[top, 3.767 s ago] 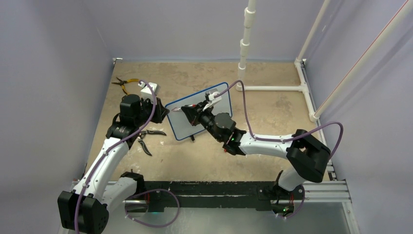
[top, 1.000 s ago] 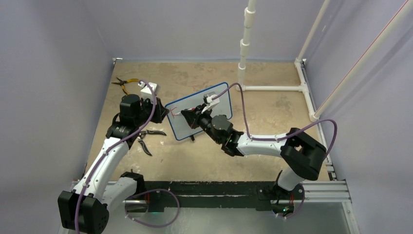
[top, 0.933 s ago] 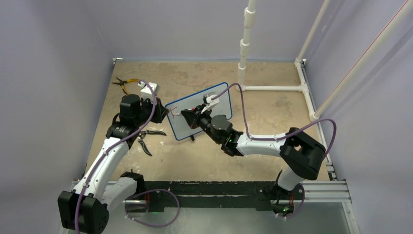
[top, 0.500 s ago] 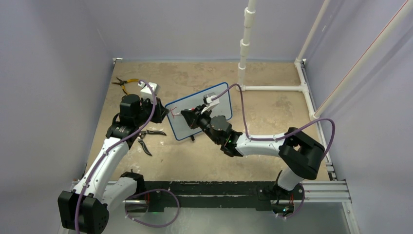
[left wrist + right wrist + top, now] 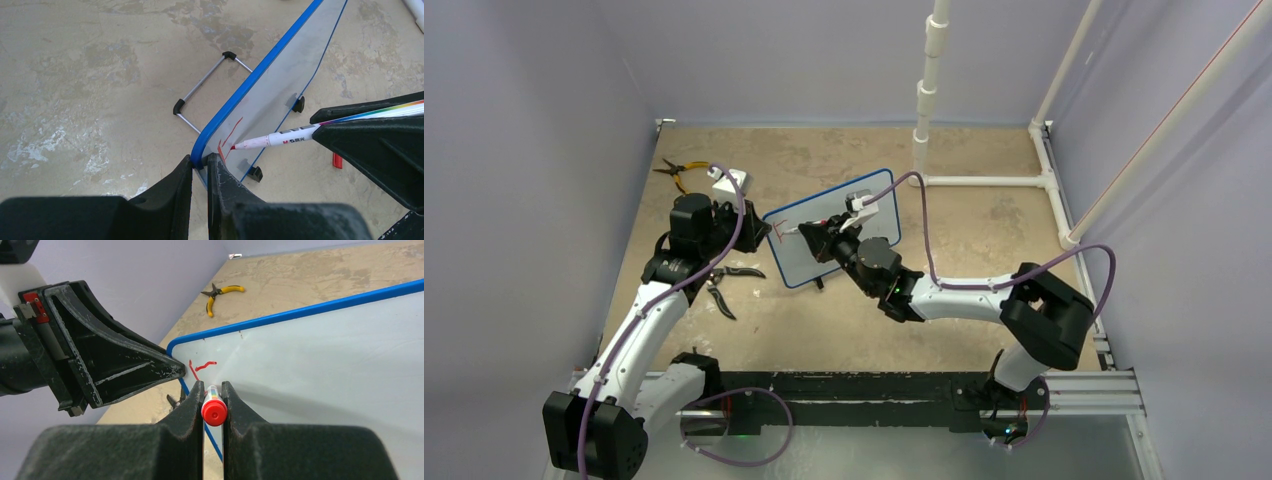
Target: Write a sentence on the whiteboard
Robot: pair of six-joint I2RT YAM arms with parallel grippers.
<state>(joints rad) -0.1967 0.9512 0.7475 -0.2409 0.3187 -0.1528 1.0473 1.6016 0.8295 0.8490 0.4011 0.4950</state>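
Note:
The whiteboard (image 5: pixel 809 265) stands tilted on the table, white with a thin blue frame. My left gripper (image 5: pixel 200 161) is shut on its upper left corner, one finger on each side of the frame. The right gripper (image 5: pixel 213 385) is shut on a red-capped marker (image 5: pixel 214 412). The marker's red tip (image 5: pixel 233 147) rests at the board's face near that corner. Of the sentence, only a few red strokes (image 5: pixel 200 366) show, just beside the left gripper's fingers (image 5: pixel 172 371). From above, both grippers meet at the board's left end (image 5: pixel 780 232).
Yellow pliers (image 5: pixel 679 170) lie at the far left, next to a white block (image 5: pixel 732 182). Black pliers (image 5: pixel 729 285) lie beside the left arm. A white pipe frame (image 5: pixel 984 181) stands at the back right. A small red cap (image 5: pixel 337 160) lies on the table under the board.
Red strokes have appeared at the board's upper left corner since the earliest frame. The right gripper has come down a little with the marker. The left arm has not moved.

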